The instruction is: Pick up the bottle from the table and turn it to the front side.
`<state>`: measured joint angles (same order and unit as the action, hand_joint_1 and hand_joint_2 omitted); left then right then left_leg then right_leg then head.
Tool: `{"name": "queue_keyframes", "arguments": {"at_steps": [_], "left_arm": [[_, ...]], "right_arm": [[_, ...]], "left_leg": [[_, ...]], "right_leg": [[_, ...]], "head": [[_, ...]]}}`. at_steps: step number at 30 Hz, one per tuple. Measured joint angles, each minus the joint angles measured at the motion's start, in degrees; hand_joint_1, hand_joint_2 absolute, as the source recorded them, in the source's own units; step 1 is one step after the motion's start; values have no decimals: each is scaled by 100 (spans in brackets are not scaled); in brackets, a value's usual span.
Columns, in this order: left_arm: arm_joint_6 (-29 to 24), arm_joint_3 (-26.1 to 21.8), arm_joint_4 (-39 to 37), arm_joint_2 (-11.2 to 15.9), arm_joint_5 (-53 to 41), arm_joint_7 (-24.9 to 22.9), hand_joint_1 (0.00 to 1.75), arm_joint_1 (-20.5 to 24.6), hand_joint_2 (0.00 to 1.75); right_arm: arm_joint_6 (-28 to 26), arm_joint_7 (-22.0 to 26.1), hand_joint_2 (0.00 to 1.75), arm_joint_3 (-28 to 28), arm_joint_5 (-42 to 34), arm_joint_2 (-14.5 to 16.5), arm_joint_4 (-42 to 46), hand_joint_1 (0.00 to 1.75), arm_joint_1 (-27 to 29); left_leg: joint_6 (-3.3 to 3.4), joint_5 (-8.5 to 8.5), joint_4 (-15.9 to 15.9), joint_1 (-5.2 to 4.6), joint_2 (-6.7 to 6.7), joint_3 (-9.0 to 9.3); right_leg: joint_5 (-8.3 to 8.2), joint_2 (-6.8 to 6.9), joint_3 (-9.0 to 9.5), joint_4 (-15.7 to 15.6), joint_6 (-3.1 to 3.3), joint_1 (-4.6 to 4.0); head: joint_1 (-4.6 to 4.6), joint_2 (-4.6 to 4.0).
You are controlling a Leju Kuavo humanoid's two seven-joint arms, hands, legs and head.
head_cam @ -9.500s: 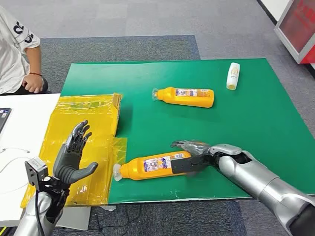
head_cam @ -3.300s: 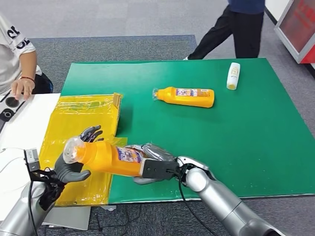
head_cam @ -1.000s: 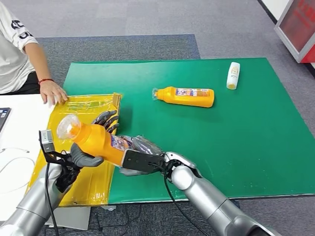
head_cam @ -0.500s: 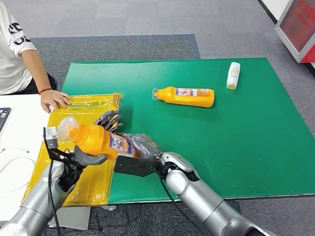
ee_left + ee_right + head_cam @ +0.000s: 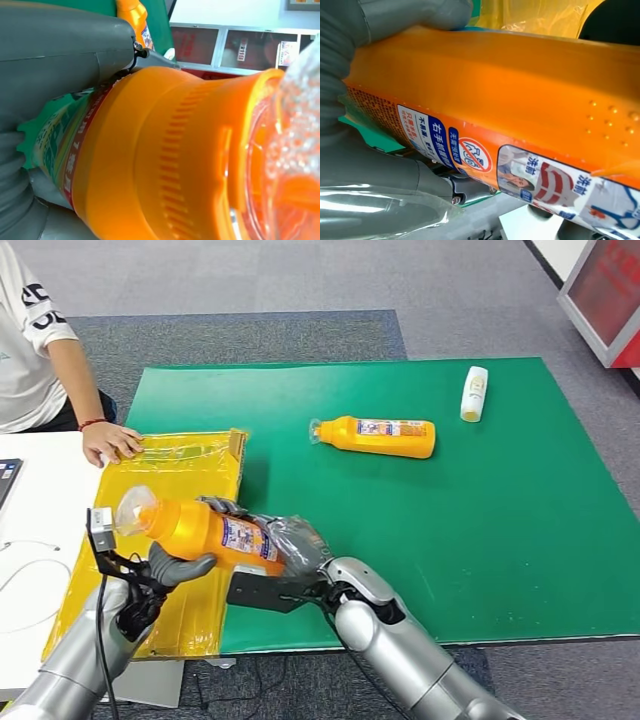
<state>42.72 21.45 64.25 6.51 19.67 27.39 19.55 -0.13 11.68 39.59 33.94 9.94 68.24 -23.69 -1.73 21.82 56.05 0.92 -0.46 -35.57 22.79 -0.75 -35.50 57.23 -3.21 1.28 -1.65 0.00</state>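
Both hands hold the orange bottle (image 5: 207, 531) above the table's near edge. It lies crosswise, cap toward the left hand (image 5: 175, 566) gripping the neck end, base in the right hand (image 5: 294, 545).

The held bottle (image 5: 200, 530) hid most of the left hand's fingers (image 5: 219, 506), and its base end was covered by the right hand (image 5: 290, 540). Print on the small white bottle (image 5: 473, 393) near the bench's far right corner was too small to read. The person (image 5: 34, 350) beside the bench's far left corner was cut off by the picture's edge.
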Motion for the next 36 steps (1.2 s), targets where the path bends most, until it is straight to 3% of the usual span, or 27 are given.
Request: {"name": "queue_keyframes", "arguments": {"at_steps": [11, 12, 15, 16, 36], "left_arm": [[-67, -21, 60, 1, -14, 8, 175, -112, 175], [-75, -24, 75, 1, -33, 15, 175, -128, 175], [-103, -31, 136, 1, -134, 62, 175, -180, 175], [-119, -32, 161, 1, -188, 90, 175, -196, 175], [-427, -73, 764, 0, -986, 528, 175, -544, 175]], "right_arm": [[-6, 2, 175, -53, 71, 51, 13, 172, 125], [-2, 4, 175, -62, 65, 55, 13, 154, 135], [56, 29, 175, -98, -41, 65, 11, 30, 156], [97, 49, 175, -116, -115, 66, 7, 5, 160], [747, 351, 175, -883, -1668, 79, -201, 0, 236]], "left_leg": [[-1, 0, 0, 0, 0, -1], [-1, 0, 0, 0, 0, -1], [-1, 0, 0, 0, 0, -1], [-1, 0, 0, 0, 0, -1], [-1, 0, 0, 0, 0, -2]], "right_leg": [[0, 0, 0, 0, 0, 0], [0, 0, 0, 0, 0, 0], [0, 0, 0, 0, 0, 0], [0, 0, 0, 0, 0, 0], [0, 1, -1, 0, 0, 0]], "head": [[1, 0], [1, 0], [1, 0], [0, 0], [1, 0]]}}
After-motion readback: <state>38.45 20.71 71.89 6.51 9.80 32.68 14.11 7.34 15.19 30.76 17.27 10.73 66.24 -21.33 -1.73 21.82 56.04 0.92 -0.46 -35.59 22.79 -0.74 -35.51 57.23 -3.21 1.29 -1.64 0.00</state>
